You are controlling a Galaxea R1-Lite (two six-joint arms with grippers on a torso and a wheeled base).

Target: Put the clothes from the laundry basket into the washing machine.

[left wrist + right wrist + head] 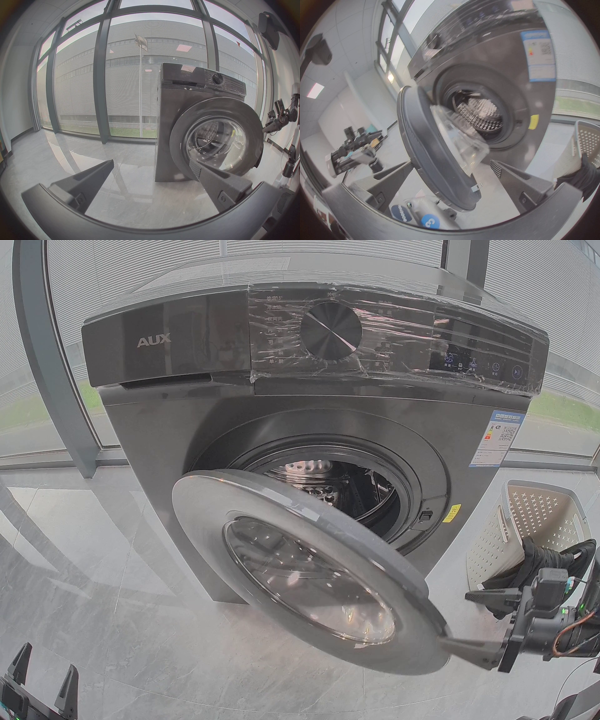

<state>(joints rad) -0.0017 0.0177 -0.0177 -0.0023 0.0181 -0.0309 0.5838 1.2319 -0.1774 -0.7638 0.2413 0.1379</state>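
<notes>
The grey washing machine (312,402) stands ahead with its round door (312,571) swung open toward me, showing the steel drum (331,487). A white perforated laundry basket (544,521) sits on the floor to the machine's right, with dark clothes (544,559) draped over its rim. My right gripper (481,622) is open at the door's free edge, and the rim lies between its fingers (522,184). My left gripper (44,674) hangs open and empty low at the left, well away from the machine (193,125).
Tall windows and a grey pillar (50,365) stand behind the machine. Grey tiled floor (125,590) spreads wide to the left and in front. The open door takes up the space between me and the drum. The basket (587,140) stands close beside the machine's right corner.
</notes>
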